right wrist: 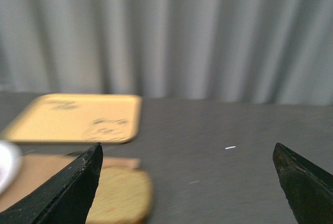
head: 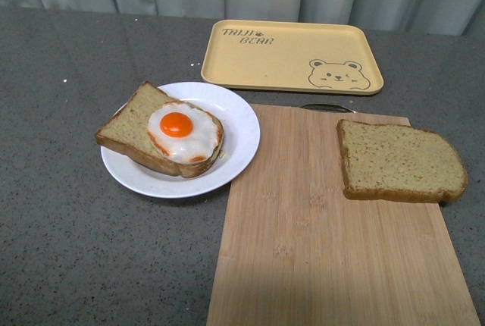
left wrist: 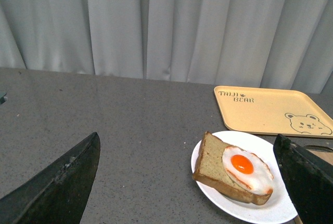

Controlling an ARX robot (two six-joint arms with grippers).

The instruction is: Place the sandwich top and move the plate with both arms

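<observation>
My left gripper (left wrist: 186, 139) hangs spread wide, empty. The round white shallow plate (head: 241, 125) sits just left of the pale bamboo cutting board (head: 303, 250) — the plain tan-brown bread slice (head: 399, 161) lies at the board's right edge. My right gripper (right wrist: 187, 148) — likewise agape.

The picture is blurry. Two black fingers (right wrist: 67, 193) stand wide apart. A yellow tray (right wrist: 73, 119) with a bear drawing lies on the grey bench (right wrist: 223, 172). Near it, a brown bread slice (right wrist: 122, 195) rests on a wooden board (right wrist: 47, 169). A grey curtain (right wrist: 182, 31) hangs behind.
</observation>
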